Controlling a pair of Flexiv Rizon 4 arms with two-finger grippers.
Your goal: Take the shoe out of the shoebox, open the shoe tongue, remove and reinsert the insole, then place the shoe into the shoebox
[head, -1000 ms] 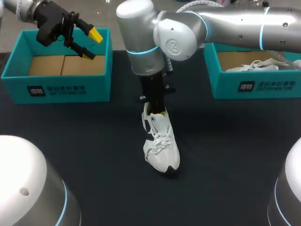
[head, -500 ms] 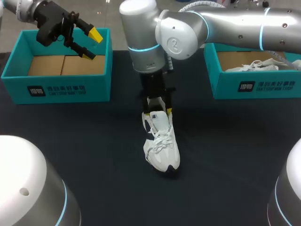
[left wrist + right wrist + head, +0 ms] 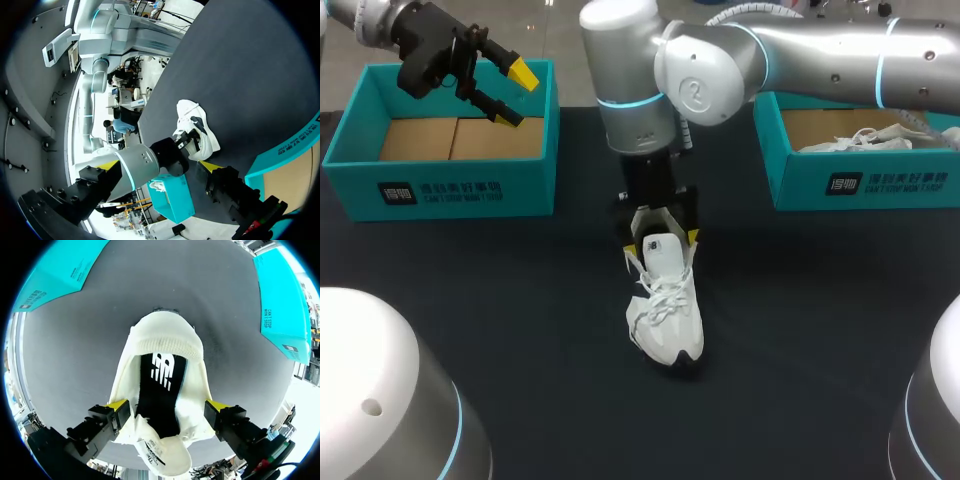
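The shoe (image 3: 665, 315), white, is lying upright on the dark table (image 3: 520, 300). Its toe is pointing toward the robot and its heel is pointing away.

1. Tongue: the tongue (image 3: 161, 455) is standing up behind the laces, at the front of the open collar, and is showing its labelled underside.
2. Insole: the black insole (image 3: 161, 390) is sitting inside the shoe and is showing through the open collar.
3. Right gripper: the right gripper (image 3: 666, 238) is hanging directly over the heel end of the shoe. Its fingers are standing wide apart, one yellow tip at each outer side of the collar. The right wrist view is not showing clearly whether the tips are pressing on the shoe or standing just beside it.
4. Right shoebox: the teal right shoebox (image 3: 920, 170) is standing beyond the shoe, well off to its right, and is holding a second shoe (image 3: 850, 140), also white.
5. Left shoebox: the teal left shoebox (image 3: 440, 185) is standing beyond the shoe, well off to its left, and is showing a bare cardboard floor.
6. Left gripper: the left gripper (image 3: 512, 95) is hanging above the left shoebox, far from the shoe, with its fingers spread and gripping nothing.
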